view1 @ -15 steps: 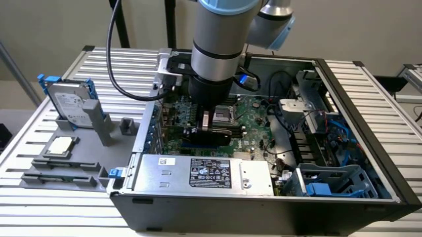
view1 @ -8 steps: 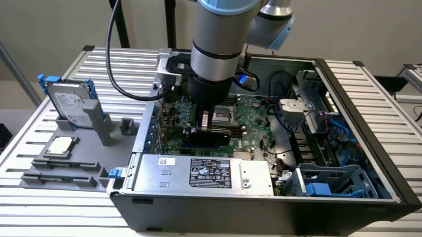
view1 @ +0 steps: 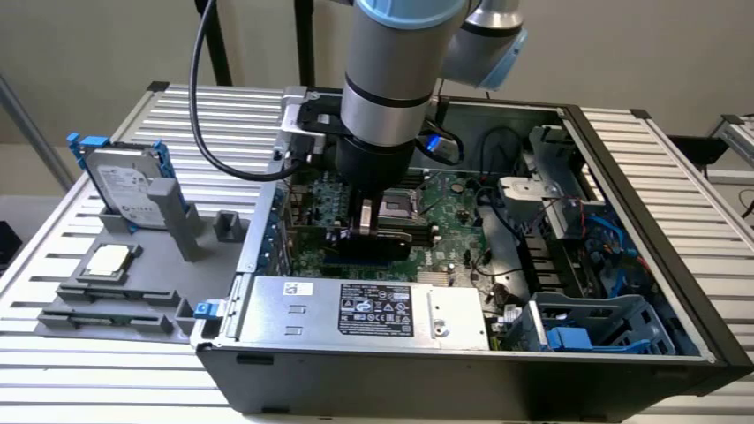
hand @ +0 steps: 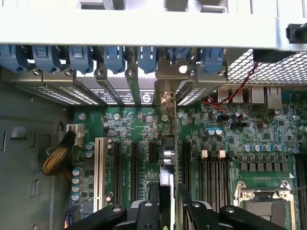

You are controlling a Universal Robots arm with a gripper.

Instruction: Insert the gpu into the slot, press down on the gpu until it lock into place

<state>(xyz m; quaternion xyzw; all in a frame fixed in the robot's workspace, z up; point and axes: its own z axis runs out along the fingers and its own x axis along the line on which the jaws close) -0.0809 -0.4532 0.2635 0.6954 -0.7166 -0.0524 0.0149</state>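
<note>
Your jaws are closed on the gpu [hand: 165, 191], one on each flat face, and they hold it by its upper edge. The card stands upright on edge inside the case [view1: 659, 265]. Its metal bracket [hand: 165, 93] sits against the rear wall, in line with the row of blue clips [hand: 115, 57].

In the exterior view, the arm [view1: 383, 79] reaches straight down over the board [view1: 454, 221]. The black card under it sits right at the slot [view1: 353, 256], with a short stretch of blue strip showing just below it. The card runs parallel to the black slots [hand: 134, 165] and the white slot [hand: 99, 165] on one side. The memory slots [hand: 216, 167] and the CPU socket [hand: 261, 201] lie on its other side.

You have the card picked up, carried into the case, turned the right way and lined up over its connector, so by my reading the transport is done. The card hides its own lower edge, so you cannot tell whether the contacts have entered the slot or only rest on top of it. Nothing shows a latch engaged either, so count the press and the lock as not yet confirmed.

The hard drive [view1: 124, 185] stands in its holder on the table [view1: 71, 380], well apart from the case and untouched.
</note>
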